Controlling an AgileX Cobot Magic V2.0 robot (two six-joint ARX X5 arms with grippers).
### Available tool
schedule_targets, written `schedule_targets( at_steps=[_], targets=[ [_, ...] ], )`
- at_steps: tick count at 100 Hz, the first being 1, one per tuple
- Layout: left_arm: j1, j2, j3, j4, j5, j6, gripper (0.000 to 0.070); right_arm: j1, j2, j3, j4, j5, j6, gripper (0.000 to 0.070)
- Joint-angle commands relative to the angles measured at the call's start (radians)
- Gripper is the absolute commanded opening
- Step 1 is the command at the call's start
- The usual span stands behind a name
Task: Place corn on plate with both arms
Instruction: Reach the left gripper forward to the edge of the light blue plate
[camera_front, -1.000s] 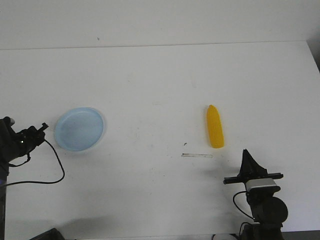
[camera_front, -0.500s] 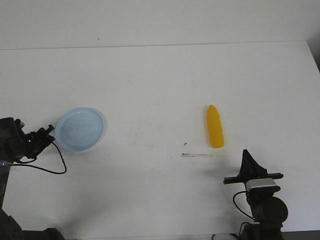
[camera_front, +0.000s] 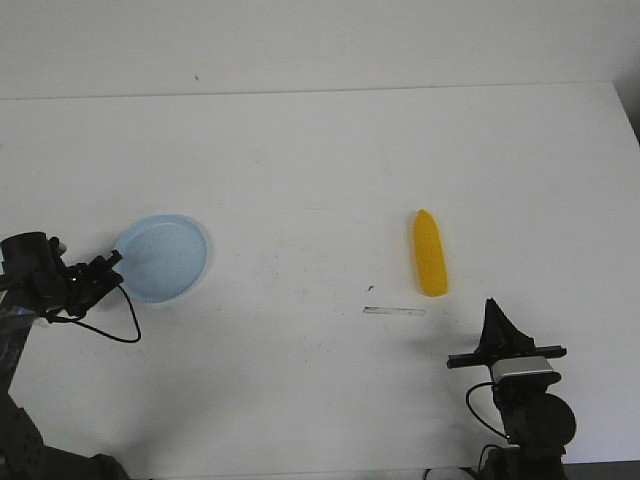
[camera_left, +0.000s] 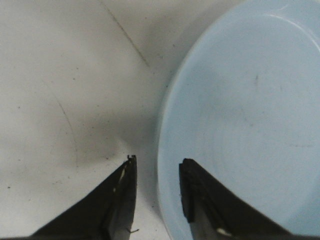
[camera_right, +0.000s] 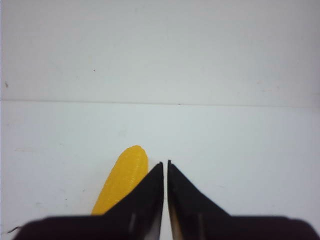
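Observation:
The pale blue plate (camera_front: 165, 255) lies on the white table at the left. My left gripper (camera_front: 110, 262) is at its left rim. In the left wrist view the gripper (camera_left: 157, 161) is open: one finger is over the plate (camera_left: 240, 100), the other over the table, with the rim between them. The yellow corn (camera_front: 430, 254) lies at the right of the table, pointed end away from me. My right gripper (camera_front: 492, 305) is shut and empty, nearer the front edge and a little right of the corn. In the right wrist view the corn (camera_right: 122, 180) shows just beside the gripper (camera_right: 165, 162).
A short clear strip (camera_front: 394, 311) lies on the table in front of the corn. The left arm's black cable (camera_front: 125, 325) loops over the table near the plate. The table's back edge (camera_front: 320, 92) runs across the far side.
My left arm has moved right towards the plate, and its fingers now straddle the plate's left rim. The right arm and the corn have not moved.

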Motion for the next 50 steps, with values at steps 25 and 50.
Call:
schedule_targets(
  at_steps=[25, 50],
  targets=[
    [-0.001, 0.017, 0.02, 0.014, 0.003, -0.006, 0.0178, 0.0, 0.0, -0.002, 0.011, 0.001, 0.013, 0.0015],
    [-0.001, 0.018, 0.019, 0.022, 0.003, -0.008, 0.0178, 0.0, 0.0, -0.002, 0.011, 0.001, 0.013, 0.0015]
  ],
)
